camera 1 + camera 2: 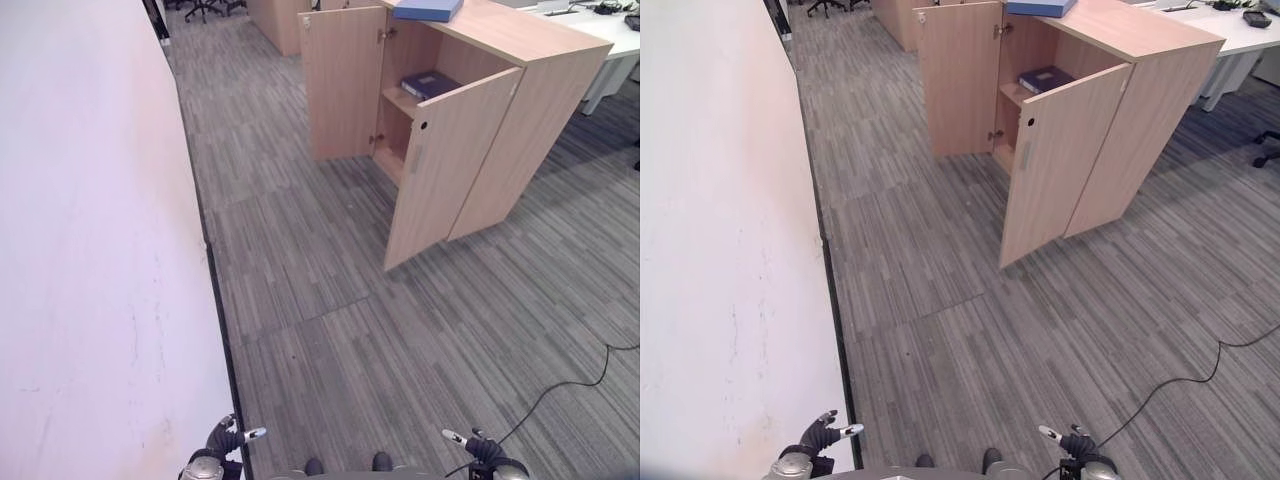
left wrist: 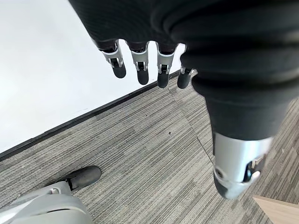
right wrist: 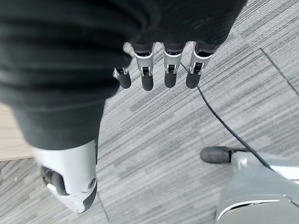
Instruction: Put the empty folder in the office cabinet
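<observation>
Both doors of the cabinet [image 1: 470, 150] stand open, ready for loading. The folder [image 1: 428, 9] lies on the cabinet's top at its far edge. Left hand [image 2: 140, 60] and right hand [image 3: 159, 65] hang low, fingers relaxed, empty.

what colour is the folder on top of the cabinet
Blue folder on the cabinet; left eye view shows it best.
</observation>
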